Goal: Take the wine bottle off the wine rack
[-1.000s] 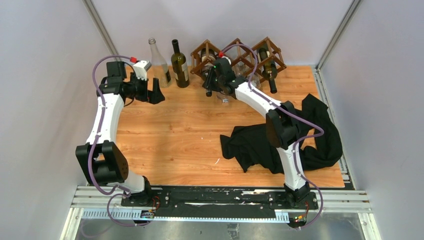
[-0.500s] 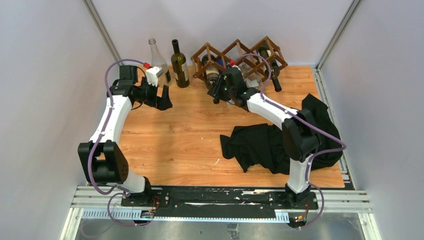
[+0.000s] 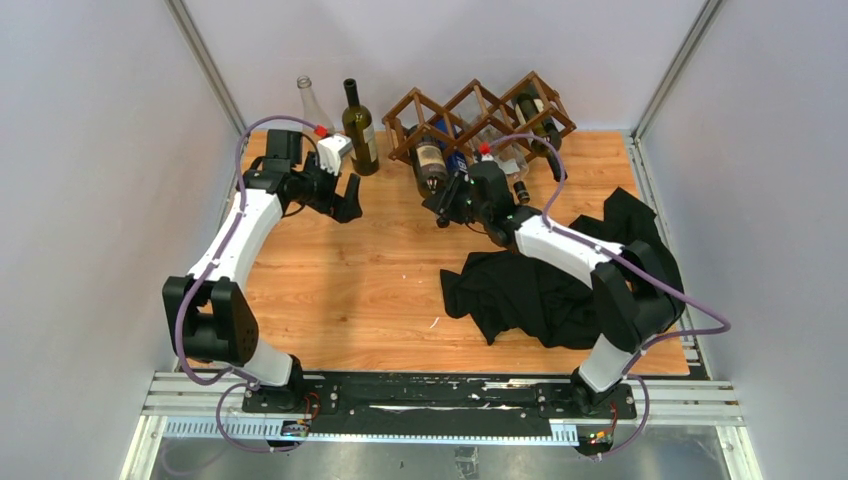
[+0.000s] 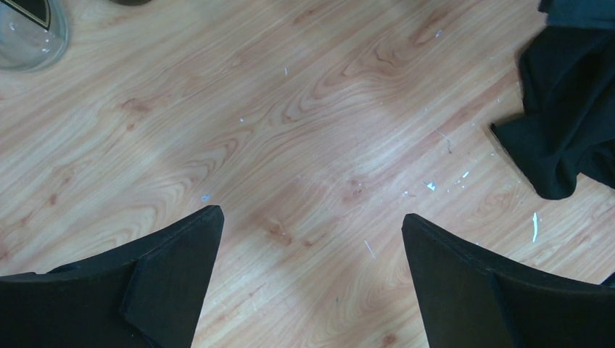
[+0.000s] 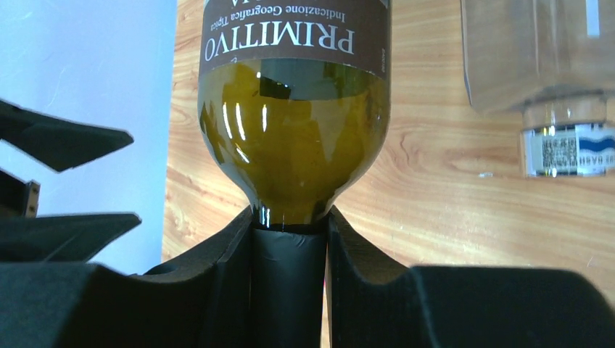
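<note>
**Top view.** The rack point(image 3: 480, 108), a dark wooden lattice of diamond cells, stands at the back of the tabletop point(image 3: 350, 270). The bottle point(image 3: 430, 165) lies with its long axis running from the rack's left cell toward the near edge, neck end nearest the arms. Its base sits at that cell's mouth — whether it is inside the cell cannot be told. The right claw point(image 3: 452, 203) is at the neck. The left claw point(image 3: 345, 198) hangs well apart to the left, near an upright clear bottle point(image 3: 312, 100) and an upright green bottle point(image 3: 358, 125). A black cloth point(image 3: 560, 285) lies crumpled at the right.

**Left wrist.** The left claw point(image 4: 308, 215) is spread wide and holds nothing. Its matte black wedge fingers point(image 4: 167, 283) are above pale, grained wood with white flecks. The cloth's edge shows at the right and a glass base point(image 4: 29, 32) at the top left.

**Right wrist.** Only this view shows the grip. The right claw point(image 5: 290, 239) is clamped on the bottle point(image 5: 297, 145) at its black-capped neck, just below the shoulder. The glass is glossy olive-green, with a brown label reading "PRIMITIVO". A second clear bottle point(image 5: 537, 65) lies apart to the right.
</note>
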Robot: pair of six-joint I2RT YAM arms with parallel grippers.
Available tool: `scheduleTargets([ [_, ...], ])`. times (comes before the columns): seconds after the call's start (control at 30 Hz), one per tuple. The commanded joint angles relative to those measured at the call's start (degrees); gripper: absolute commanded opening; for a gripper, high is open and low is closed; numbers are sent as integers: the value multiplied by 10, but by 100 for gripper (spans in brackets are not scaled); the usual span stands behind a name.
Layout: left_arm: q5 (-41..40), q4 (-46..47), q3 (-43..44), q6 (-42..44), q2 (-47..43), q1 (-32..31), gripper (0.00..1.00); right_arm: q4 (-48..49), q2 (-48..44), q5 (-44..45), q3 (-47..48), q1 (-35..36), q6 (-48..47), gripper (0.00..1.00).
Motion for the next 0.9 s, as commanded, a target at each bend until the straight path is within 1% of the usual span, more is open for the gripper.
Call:
scheduleTargets([
  [0.0,-23,13,1,3,17,-16,100,119,-50,-19,-68,4,35,0],
  [0.17,-26,12,11,5,20,-18,100,107,-89,-33,-93,12,25,0],
  [0.33,-23,12,1,25,1,-17,100,51,-144,-30,-109,26,14,0],
  [0.53,-8,12,-15,42,-26,-17,100,12,-195,-27,-138,39,16,0],
  [0.73,21,11,-40,69,-67,-17,100,-88,-265,-15,-132,53,-8,0],
  [0.87,51,-3,-65,114,-99,-24,100,-200,-283,-7,-101,77,-45,0],
])
